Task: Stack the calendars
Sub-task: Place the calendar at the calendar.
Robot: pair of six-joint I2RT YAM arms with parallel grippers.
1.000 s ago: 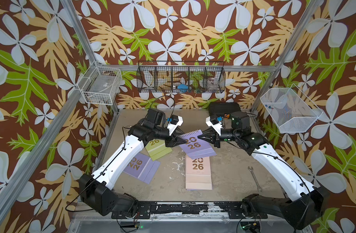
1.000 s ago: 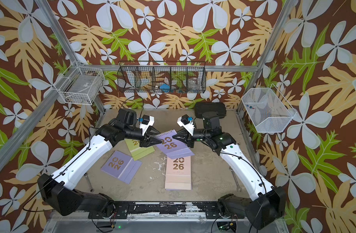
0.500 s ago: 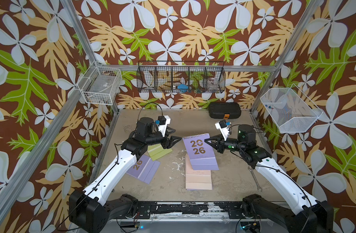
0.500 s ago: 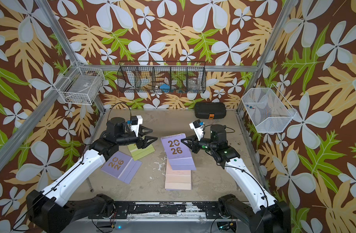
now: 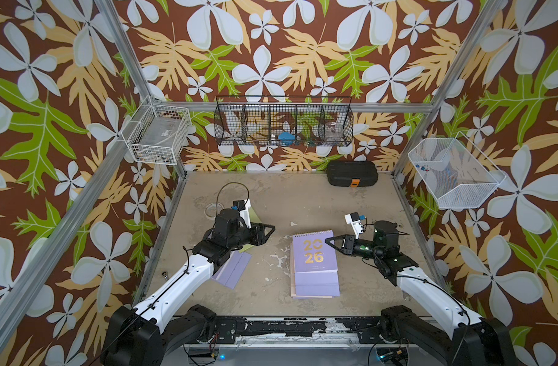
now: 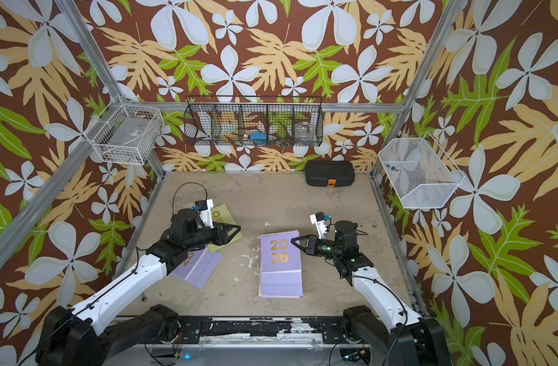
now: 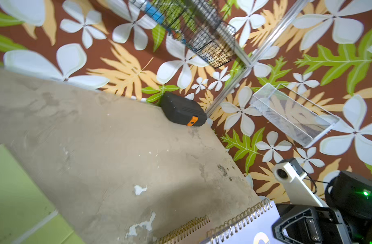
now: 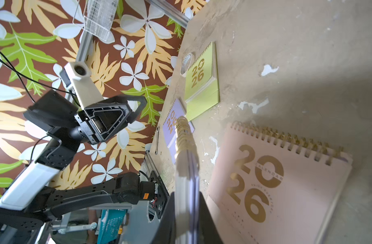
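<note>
Over the table [image 8: 286,63], right claw [image 8: 187,203]'s lilac calendar [image 8: 186,169] looks blurred.

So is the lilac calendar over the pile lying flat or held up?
Held up at its spiral end: the right gripper is shut on the lilac calendar, holding that end off the pink calendar.

Raised lilac calendar [image 5: 314,253] blocks centre; rear tabletop [image 5: 303,196] holds a black case.

This is a robotics lab cell: aluminium framing [image 5: 127,54] holds flower-printed wall panels [image 5: 271,38] and wire baskets [image 5: 284,96] around a scuffed tabletop [image 5: 287,196] with two rail-mounted robot arms [image 5: 182,282].
</note>
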